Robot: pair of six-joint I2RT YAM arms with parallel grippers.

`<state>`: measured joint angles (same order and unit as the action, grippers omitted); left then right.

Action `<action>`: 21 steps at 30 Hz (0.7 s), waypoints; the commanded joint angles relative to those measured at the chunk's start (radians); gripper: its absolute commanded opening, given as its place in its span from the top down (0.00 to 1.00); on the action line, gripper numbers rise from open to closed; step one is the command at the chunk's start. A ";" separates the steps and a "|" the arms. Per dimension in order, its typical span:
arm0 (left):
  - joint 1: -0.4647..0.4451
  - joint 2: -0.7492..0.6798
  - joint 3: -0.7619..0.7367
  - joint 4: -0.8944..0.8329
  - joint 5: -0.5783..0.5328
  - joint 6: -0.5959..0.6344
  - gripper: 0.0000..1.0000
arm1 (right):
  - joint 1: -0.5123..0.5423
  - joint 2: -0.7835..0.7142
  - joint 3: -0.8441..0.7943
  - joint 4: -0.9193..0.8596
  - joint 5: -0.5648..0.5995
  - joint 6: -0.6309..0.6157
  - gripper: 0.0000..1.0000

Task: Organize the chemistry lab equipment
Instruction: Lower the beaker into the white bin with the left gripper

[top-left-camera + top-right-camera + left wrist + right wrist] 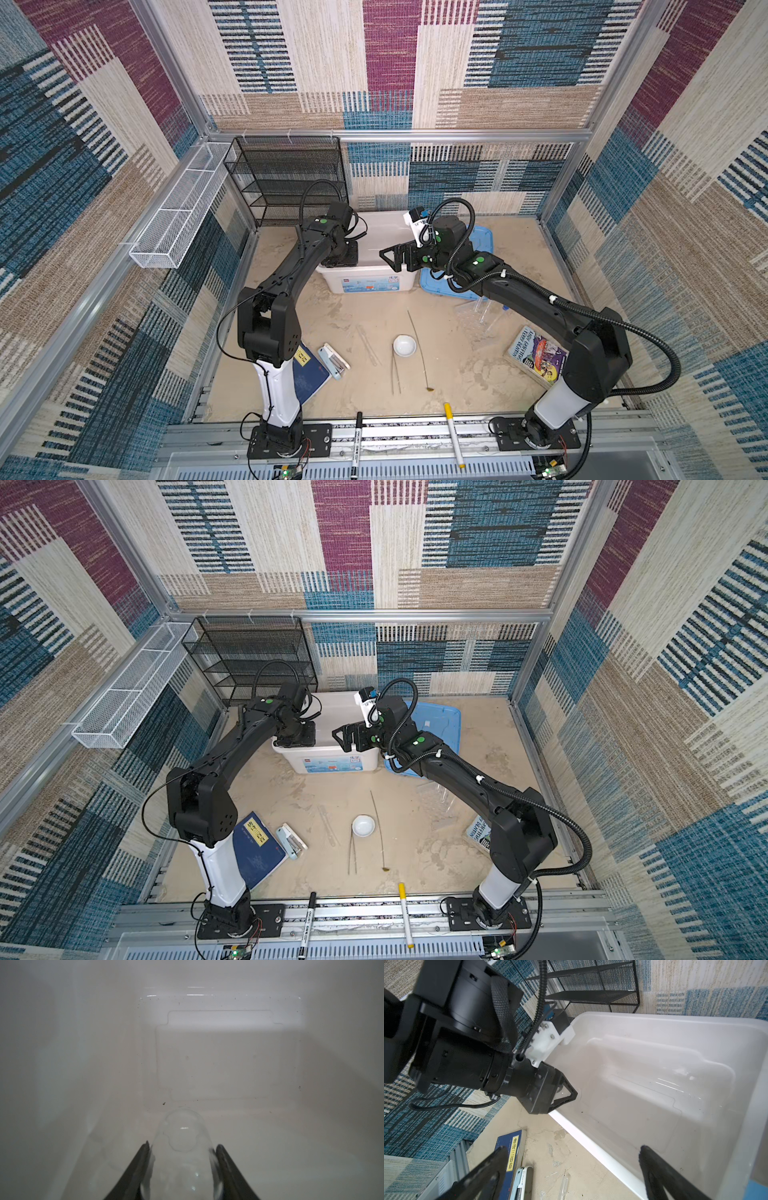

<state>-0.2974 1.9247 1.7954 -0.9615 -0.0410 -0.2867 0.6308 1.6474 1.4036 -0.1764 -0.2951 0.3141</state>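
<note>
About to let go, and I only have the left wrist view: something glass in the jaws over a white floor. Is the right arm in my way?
Observer: The right gripper hovers open above the right end of the white bin, apart from the left gripper and its glass beaker.
Operator: Any lid nearby?
Observer: A blue lid lies on the table beside the bin, partly under the right arm.
Operator: What's outside?
Observer: The small white dish, tweezers and long spoon lie on the table in front of the bin.
</note>
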 commanded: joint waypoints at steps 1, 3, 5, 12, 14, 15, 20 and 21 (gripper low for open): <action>-0.006 -0.032 -0.025 0.000 0.029 -0.011 0.74 | 0.004 0.007 0.012 0.028 -0.013 0.008 0.00; -0.010 -0.047 -0.039 0.000 0.019 -0.013 0.74 | 0.007 0.012 0.017 0.029 -0.015 0.008 0.01; -0.009 -0.046 -0.039 0.005 0.001 -0.005 0.74 | 0.010 0.017 0.020 0.030 -0.015 0.006 0.00; 0.004 0.045 0.114 -0.012 -0.049 0.036 0.74 | 0.011 0.069 0.092 0.000 -0.001 -0.014 0.01; 0.011 0.091 0.180 -0.027 -0.043 0.043 0.74 | 0.010 0.092 0.119 -0.005 0.004 -0.015 0.01; 0.014 0.109 0.207 -0.034 -0.046 0.044 0.74 | 0.010 0.104 0.132 -0.009 0.005 -0.015 0.01; 0.018 0.205 0.316 -0.038 -0.083 0.054 0.74 | 0.010 0.175 0.223 -0.037 0.003 -0.019 0.01; 0.018 0.219 0.330 -0.039 -0.082 0.052 0.74 | 0.010 0.185 0.238 -0.041 0.003 -0.022 0.00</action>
<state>-0.2790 2.1155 2.0907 -0.9836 -0.0994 -0.2687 0.6403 1.8145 1.6043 -0.2119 -0.3019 0.3058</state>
